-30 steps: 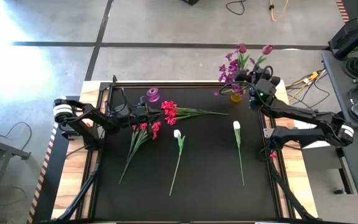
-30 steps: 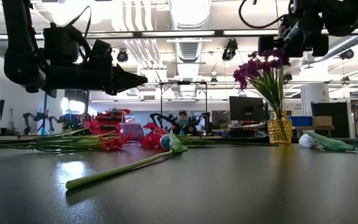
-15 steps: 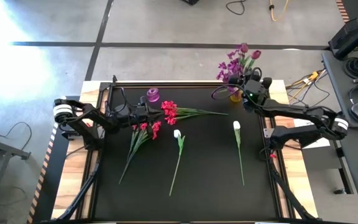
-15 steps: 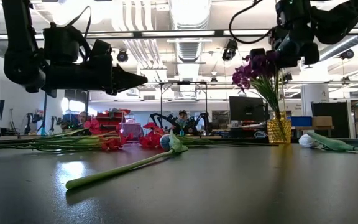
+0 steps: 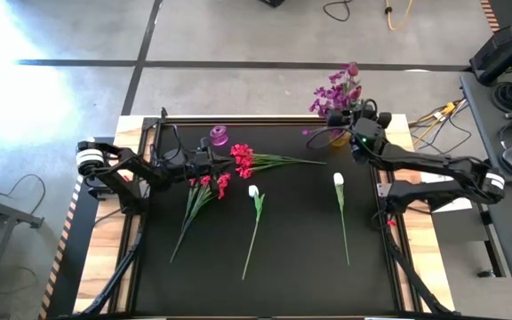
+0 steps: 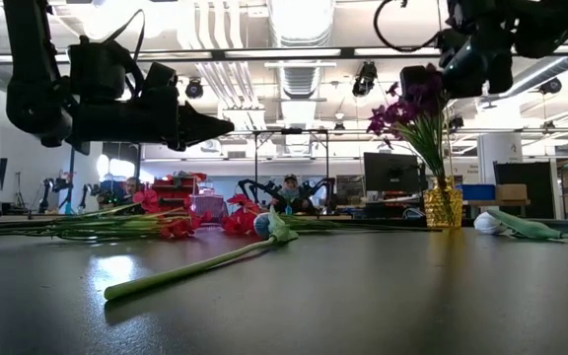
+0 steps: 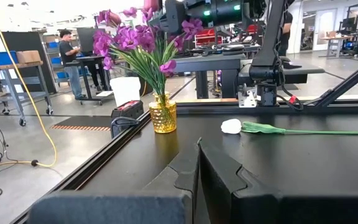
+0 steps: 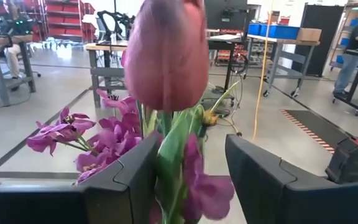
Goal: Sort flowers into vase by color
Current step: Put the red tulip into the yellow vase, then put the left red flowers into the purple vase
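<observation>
A yellow vase (image 5: 338, 139) at the table's far right holds purple flowers (image 5: 332, 93). A dark pink tulip (image 8: 166, 53) stands among them. My right gripper (image 8: 190, 144) hangs open above the vase, with the tulip's stem and leaf (image 8: 174, 155) between its fingers. Red flowers (image 5: 242, 160) and two white tulips (image 5: 253, 191) (image 5: 338, 179) lie flat on the black table. A pink vase (image 5: 219, 136) stands at the far left. My left gripper (image 5: 224, 164) is shut and hovers level above the red flowers. My right gripper comes at the tulip from above the vase, level with the upper stem just under the bloom. The green leaf lies close against one finger (image 8: 132, 177). I cannot tell whether they touch. The other finger (image 8: 260, 174) stands clear.
A second bunch of red flowers (image 5: 204, 188) lies near my left gripper, stems toward the near edge. The white tulips' long stems (image 5: 343, 222) run toward the near edge. Beyond the table's right side are cables and a bench with equipment (image 5: 509, 53).
My right gripper has carried the dark pink tulip a little toward the table's left, over the yellow vase. The bud now stands among the purple blooms instead of to their right.
</observation>
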